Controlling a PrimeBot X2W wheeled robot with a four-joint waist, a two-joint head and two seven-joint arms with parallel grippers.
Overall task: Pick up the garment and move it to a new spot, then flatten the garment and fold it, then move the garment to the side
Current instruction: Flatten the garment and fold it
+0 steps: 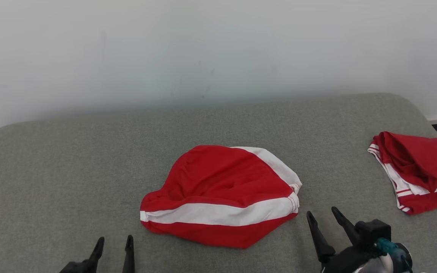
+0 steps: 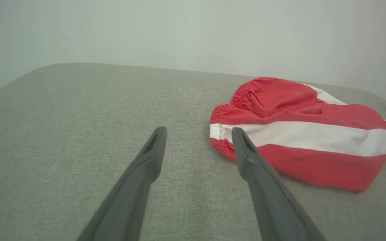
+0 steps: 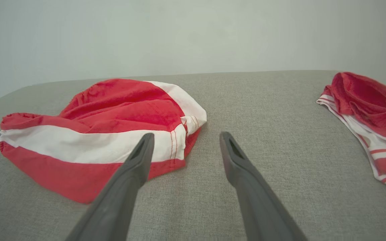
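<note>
Garment (image 1: 220,195) crumpled on cushion (image 1: 70,170) | between left claw (image 1: 115,239) and right claw (image 1: 321,211), touching neither | both claws released

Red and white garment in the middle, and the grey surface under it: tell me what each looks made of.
Red and white garment: thin, soft cloth, probably light cotton or synthetic; matte, loosely creased, with a gathered elastic edge and stitched hems. Grey surface: woven upholstery fabric, matte; its fine weave shows, and rounded corners suggest padding beneath.
</note>
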